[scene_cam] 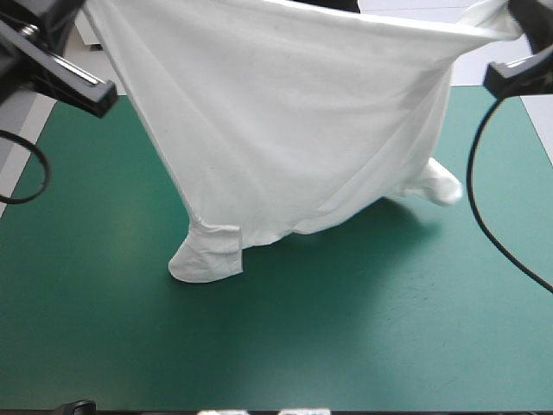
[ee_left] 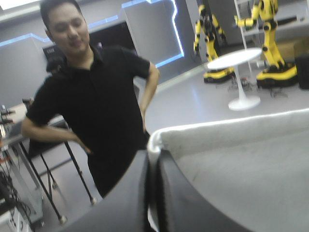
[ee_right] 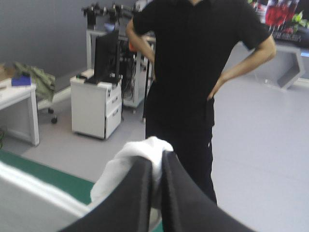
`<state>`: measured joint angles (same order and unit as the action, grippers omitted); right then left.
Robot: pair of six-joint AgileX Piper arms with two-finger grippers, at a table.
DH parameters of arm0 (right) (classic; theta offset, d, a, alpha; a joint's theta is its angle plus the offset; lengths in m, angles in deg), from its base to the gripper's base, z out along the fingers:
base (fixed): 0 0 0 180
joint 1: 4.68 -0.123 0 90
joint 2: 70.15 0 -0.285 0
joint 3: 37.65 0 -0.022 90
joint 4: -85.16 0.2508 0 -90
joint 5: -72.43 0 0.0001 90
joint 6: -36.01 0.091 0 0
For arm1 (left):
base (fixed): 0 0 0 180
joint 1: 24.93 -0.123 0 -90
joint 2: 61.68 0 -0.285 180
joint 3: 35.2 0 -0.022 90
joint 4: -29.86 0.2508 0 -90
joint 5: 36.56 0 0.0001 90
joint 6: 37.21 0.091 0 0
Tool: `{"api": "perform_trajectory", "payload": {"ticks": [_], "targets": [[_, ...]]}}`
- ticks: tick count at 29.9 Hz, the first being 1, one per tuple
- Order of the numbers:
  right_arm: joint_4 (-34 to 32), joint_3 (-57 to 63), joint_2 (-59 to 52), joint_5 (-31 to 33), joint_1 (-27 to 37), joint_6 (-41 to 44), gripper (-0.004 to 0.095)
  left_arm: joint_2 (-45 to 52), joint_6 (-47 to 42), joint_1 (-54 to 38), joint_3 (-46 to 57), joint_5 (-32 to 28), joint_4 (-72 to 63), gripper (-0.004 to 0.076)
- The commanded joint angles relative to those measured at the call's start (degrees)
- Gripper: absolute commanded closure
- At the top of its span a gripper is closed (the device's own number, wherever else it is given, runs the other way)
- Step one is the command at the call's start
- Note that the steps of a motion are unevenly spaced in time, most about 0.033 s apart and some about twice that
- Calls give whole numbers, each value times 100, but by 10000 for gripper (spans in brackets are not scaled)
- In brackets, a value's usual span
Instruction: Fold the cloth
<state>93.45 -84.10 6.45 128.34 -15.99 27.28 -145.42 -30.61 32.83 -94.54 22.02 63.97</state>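
The white T-shirt [scene_cam: 285,112] hangs lifted above the teal-green table, stretched wide between both arms. One sleeve [scene_cam: 207,255] droops onto the cover at the left, the other sleeve [scene_cam: 436,183] hangs above it at the right. In the left wrist view my left gripper [ee_left: 153,162] is shut on the T-shirt's edge, and the cloth [ee_left: 236,164] runs away from it to one side. My right gripper [ee_right: 157,162] is shut on a bunched corner of the T-shirt [ee_right: 137,152], with the taut edge [ee_right: 29,193] leading off below.
The teal-green cover [scene_cam: 363,346] spreads wide between the hanging shirt and the table's near edge. The table's right edge [scene_cam: 537,130] lies close under the right arm.
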Motion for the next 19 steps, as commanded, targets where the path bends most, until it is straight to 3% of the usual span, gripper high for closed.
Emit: {"api": "perform_trajectory", "payload": {"ticks": [1,8,19], "targets": [[-71,-534,-178,-580,34,145,925,124,139,35,-463,-939,107,733],[-33,-1109,-216,-684,34,162,925,136,847,35,-768,-1537,-325,733],[-42,-1140,-280,-671,34,161,925,124,734,35,-773,-924,-370,733]]}}
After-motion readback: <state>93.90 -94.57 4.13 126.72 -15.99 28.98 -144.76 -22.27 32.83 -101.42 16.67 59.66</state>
